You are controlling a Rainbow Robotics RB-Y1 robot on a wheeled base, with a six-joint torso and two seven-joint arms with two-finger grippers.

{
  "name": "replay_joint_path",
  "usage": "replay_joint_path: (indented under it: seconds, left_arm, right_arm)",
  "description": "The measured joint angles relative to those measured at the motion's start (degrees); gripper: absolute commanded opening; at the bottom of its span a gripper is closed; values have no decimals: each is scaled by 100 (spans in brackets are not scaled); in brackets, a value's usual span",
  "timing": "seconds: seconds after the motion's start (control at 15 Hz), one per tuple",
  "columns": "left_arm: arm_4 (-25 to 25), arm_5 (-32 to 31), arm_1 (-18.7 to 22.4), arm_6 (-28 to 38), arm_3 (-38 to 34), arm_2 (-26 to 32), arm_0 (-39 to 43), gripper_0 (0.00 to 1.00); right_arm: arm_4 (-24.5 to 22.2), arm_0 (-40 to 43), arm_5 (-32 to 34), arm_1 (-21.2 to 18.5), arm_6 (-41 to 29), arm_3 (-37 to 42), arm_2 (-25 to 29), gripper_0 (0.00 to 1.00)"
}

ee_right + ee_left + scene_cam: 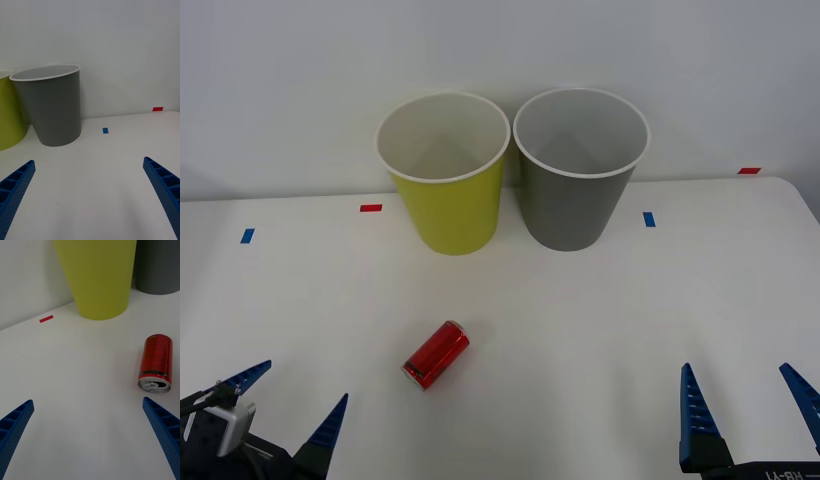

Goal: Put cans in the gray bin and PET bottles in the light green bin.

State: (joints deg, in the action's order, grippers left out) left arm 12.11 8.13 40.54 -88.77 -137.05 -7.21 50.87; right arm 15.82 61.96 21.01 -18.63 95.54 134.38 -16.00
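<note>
On the table (600,330), 2 bins stand side by side near the far edge: the light green bin (446,195) on the left, the gray bin (576,190) on the right. 1 can (436,354) lies on its side before the light green bin, toward the near edge.

We are holding both arms low at the near edge of our front view, one at each corner. Our left gripper (288,400) is sitting at the lower left with its blue ribbed fingers (15,431) spread wide apart — nothing between them. Our right gripper (750,400) is waiting at the lower right, its fingers (165,187) likewise standing well apart and gripping nothing — tips pointing forward.
</note>
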Motion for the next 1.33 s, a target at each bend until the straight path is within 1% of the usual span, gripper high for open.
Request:
replay_joint_path:
  seconds: [0.2, 0.33, 0.53, 0.67, 0.8, 0.87, 1.0, 1.27, 1.33]
  left_arm:
    - [108, 655, 484, 76, -132, 5, -487, 100]
    - [232, 802, 836, 167, -145, 5, -704, 100]
    - [992, 942, 1389, 244, -156, 2, -925, 100]
    - [1312, 1503, 1693, 260, -237, 1, -1222, 100]
    - [1465, 2092, 1943, 289, -332, 1, -1647, 100]
    - [1549, 2332, 2035, 309, -366, 1, -1841, 100]
    - [2077, 2888, 2139, 327, -417, 1, -2251, 100]
    - [2866, 4302, 2218, 330, -586, 1, -3061, 100]
    - [3101, 4551, 2233, 337, -605, 1, -3253, 100]
  right_arm:
    - [0, 0, 0, 0, 0, 0, 0, 100]
    - [0, 0, 0, 0, 0, 0, 0, 100]
    - [0, 0, 0, 0, 0, 0, 0, 100]
    - [0, 0, 0, 0, 0, 0, 0, 100]
    - [0, 0, 0, 0, 0, 0, 0, 100]
    - [0, 0, 0, 0, 0, 0, 0, 100]
    - [0, 0, 0, 0, 0, 0, 0, 100]
    - [0, 0, 0, 0, 0, 0, 0, 100]
    - [0, 0, 0, 0, 0, 0, 0, 100]
